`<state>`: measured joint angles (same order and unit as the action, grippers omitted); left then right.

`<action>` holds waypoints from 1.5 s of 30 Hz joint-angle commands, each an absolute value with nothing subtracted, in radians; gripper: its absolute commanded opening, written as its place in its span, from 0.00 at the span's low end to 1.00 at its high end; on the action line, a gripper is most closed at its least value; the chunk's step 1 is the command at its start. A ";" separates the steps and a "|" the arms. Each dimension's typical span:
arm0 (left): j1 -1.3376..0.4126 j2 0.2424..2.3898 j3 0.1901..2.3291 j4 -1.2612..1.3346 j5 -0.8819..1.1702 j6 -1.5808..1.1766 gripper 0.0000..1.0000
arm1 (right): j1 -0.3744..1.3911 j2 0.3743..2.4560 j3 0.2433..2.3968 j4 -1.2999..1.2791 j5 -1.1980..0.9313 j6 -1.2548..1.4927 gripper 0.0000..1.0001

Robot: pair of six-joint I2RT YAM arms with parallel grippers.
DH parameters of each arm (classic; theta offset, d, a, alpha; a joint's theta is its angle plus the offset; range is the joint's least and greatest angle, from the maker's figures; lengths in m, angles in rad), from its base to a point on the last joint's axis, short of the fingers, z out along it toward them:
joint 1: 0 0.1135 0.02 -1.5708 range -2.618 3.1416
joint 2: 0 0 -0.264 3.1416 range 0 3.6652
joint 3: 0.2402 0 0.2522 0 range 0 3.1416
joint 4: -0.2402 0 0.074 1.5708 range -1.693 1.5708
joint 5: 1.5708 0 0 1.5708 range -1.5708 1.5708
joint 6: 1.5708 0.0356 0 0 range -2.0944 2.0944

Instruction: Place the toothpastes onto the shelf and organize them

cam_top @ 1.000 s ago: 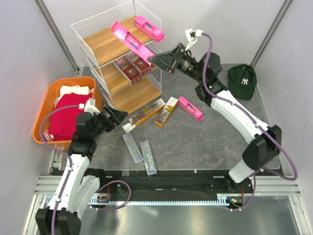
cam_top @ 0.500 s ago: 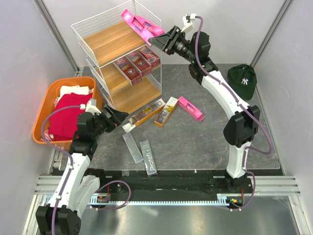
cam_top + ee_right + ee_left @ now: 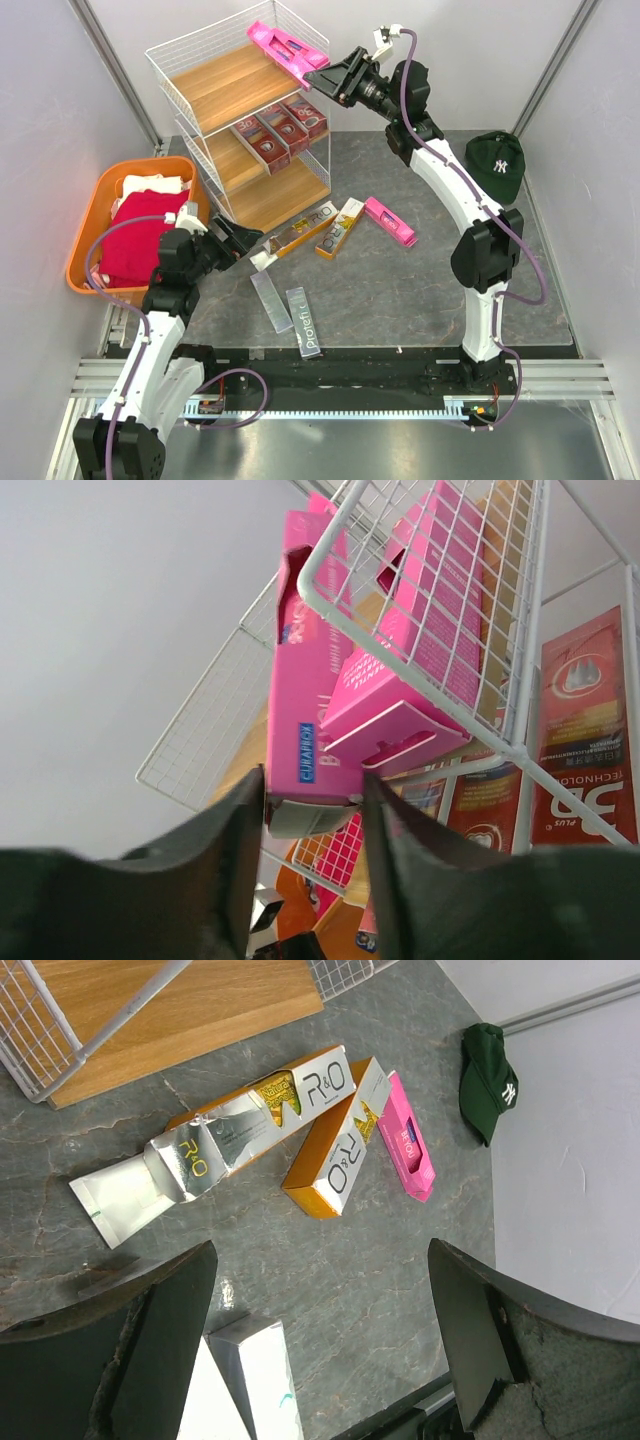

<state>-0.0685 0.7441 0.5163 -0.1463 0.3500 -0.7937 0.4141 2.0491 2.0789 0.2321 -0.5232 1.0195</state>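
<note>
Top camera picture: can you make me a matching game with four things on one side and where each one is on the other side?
Things
1. dark red toothpaste boxes
2. green cap
3. red cloth
4. silver-grey toothpaste boxes

Places
A. far right side of the table
B. near the front edge of the table
C. middle board of the shelf
D. inside the orange basket

Right pairs: 1-C, 2-A, 3-D, 4-B
</note>
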 commanded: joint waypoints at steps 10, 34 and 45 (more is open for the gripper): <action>-0.064 0.750 0.506 -0.104 0.379 -0.769 0.93 | 0.408 2.051 2.068 0.287 -0.541 1.051 0.80; -0.064 0.788 0.506 -0.077 0.399 -0.765 0.93 | 0.405 1.720 1.680 0.298 -0.511 0.873 0.98; -0.077 0.842 0.515 -0.005 0.460 -0.765 0.93 | 0.410 1.433 1.288 -0.043 -0.020 0.445 0.98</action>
<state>-0.0689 0.8207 0.5087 -0.0814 0.4110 -0.7937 0.4103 1.4849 1.4212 0.0868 -0.2714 0.6289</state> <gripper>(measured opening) 0.929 0.982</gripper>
